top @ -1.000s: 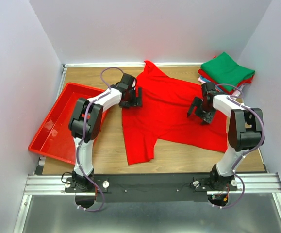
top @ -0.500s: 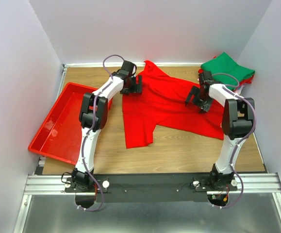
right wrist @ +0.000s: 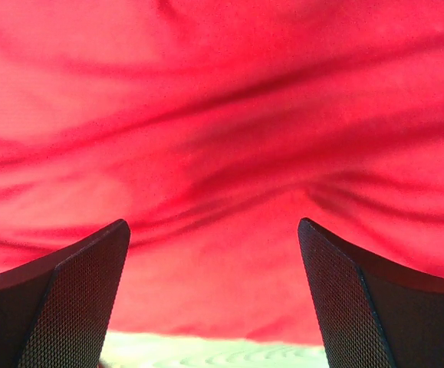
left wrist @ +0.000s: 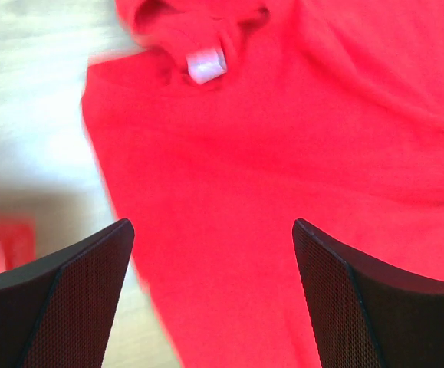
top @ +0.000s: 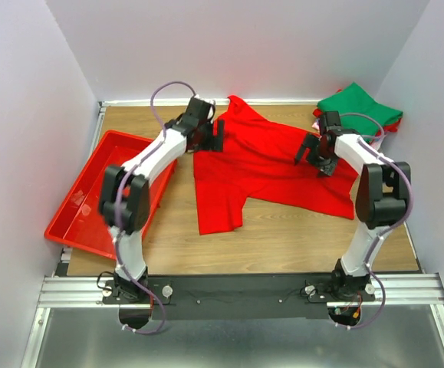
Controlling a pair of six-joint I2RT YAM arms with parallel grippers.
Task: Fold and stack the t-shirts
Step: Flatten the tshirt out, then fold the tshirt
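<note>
The red t-shirt [top: 260, 180] lies spread on the tabletop [top: 298, 245] under my hands: left hand [top: 216, 138] open near its collar (white tag [left wrist: 206, 65] just ahead), right hand [top: 316, 159] open over wrinkled cloth. The folded t-shirts [top: 360, 111], green on top, sit beyond.

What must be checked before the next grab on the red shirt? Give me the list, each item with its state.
1. Left claw open, empty: ok.
2. Right claw open, empty: ok.
3. Both claws over the red shirt: ok.
4. Shirt lying smooth: not ok, creased under the right claw.
5. Tag in view, marking the collar: ok.
6. Shirt apart from the stack: cannot tell, the right arm hides the gap.
</note>
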